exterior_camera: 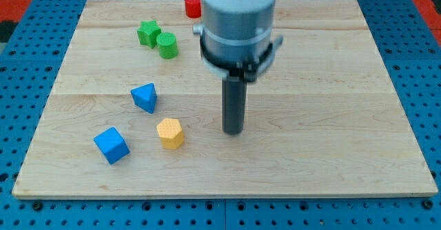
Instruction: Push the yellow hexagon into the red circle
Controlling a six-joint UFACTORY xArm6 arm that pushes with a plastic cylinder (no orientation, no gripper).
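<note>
The yellow hexagon (170, 133) lies on the wooden board (331, 120), low and left of centre. The red circle (192, 6) stands at the board's top edge, partly hidden behind the arm's grey body. My tip (233, 131) rests on the board to the right of the yellow hexagon, about a block's width or more apart from it, at the same height in the view. The rod rises straight up into the grey arm body.
A green star-like block (147, 33) and a green cylinder (167, 45) sit touching at the upper left. A blue triangle (145, 97) lies above-left of the hexagon. A blue cube (111, 145) lies at the lower left. Blue pegboard surrounds the board.
</note>
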